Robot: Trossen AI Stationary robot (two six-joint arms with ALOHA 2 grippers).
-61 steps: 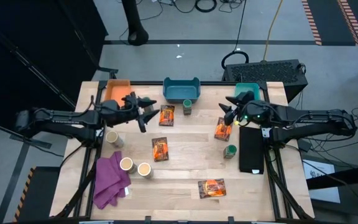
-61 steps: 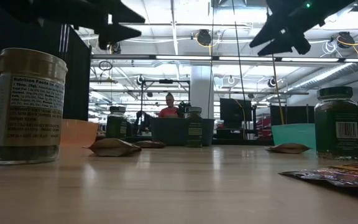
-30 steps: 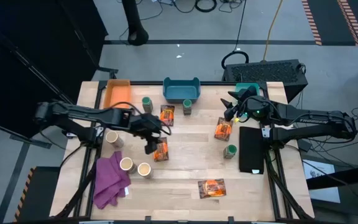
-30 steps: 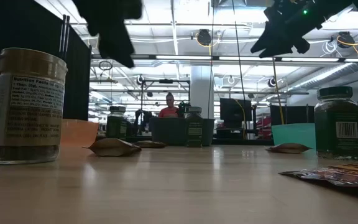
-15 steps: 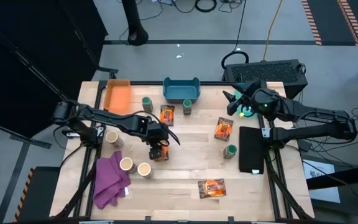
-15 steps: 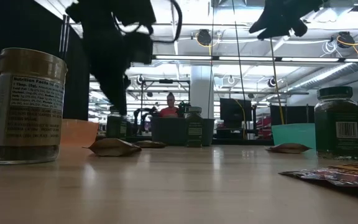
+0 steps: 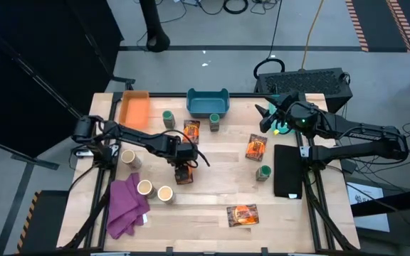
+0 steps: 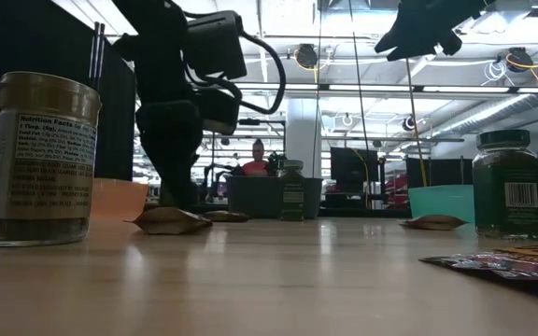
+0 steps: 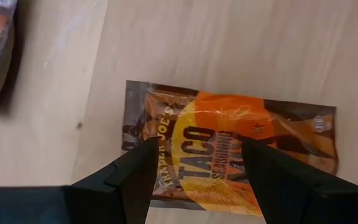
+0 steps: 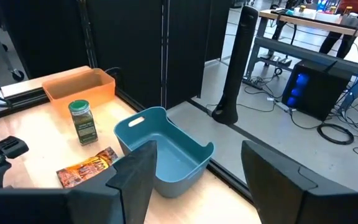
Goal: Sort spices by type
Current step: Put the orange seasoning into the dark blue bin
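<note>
Mid-table, left gripper (image 9: 194, 171) hovers w/ fingers spread over the taco seasoning packet (image 9: 229, 152); step's the pickup imo, next: drop + pinch; right gripper (image 7: 265, 117) waits spread at 1 o'clock by teal bin (image 7: 285, 101).

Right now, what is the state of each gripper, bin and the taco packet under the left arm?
left gripper: open, over the packet
taco seasoning packet: flat on table, not gripped
right gripper: open, raised, empty
blue bin: empty
orange bin: empty
</note>
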